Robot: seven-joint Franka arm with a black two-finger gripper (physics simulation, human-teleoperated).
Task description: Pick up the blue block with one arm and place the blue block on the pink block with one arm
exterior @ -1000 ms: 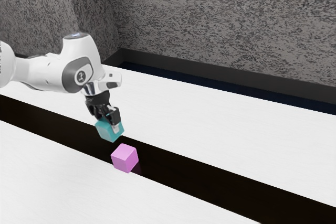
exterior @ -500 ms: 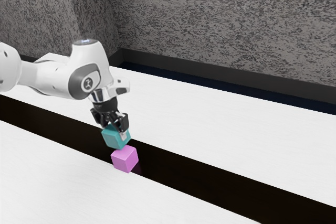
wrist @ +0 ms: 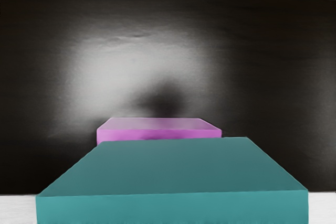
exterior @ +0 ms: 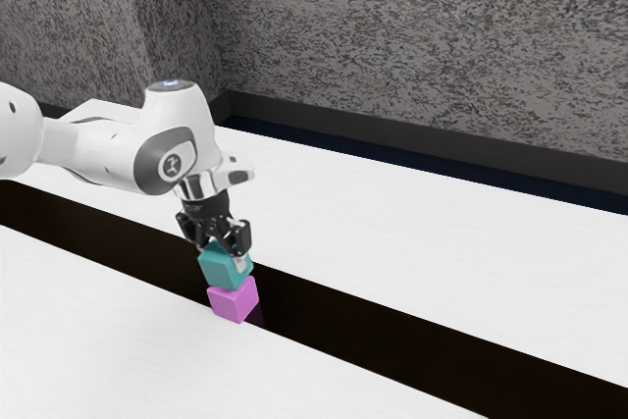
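White tabletop [exterior: 442, 242] crossed by a black strip [exterior: 392, 340], backed by speckled grey walls [exterior: 412, 36]. Our gripper [exterior: 227, 250] clasps the blue block [exterior: 218, 270] from two sides, directly above the pink block [exterior: 234, 302] on the strip; we cannot tell if they touch.

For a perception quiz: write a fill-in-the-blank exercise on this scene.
1. The gripper is ____ on the blue block.
2. The pink block stands on a ____ strip.
3. The arm enters from the exterior view's ____ side.
Missing words: shut; black; left.
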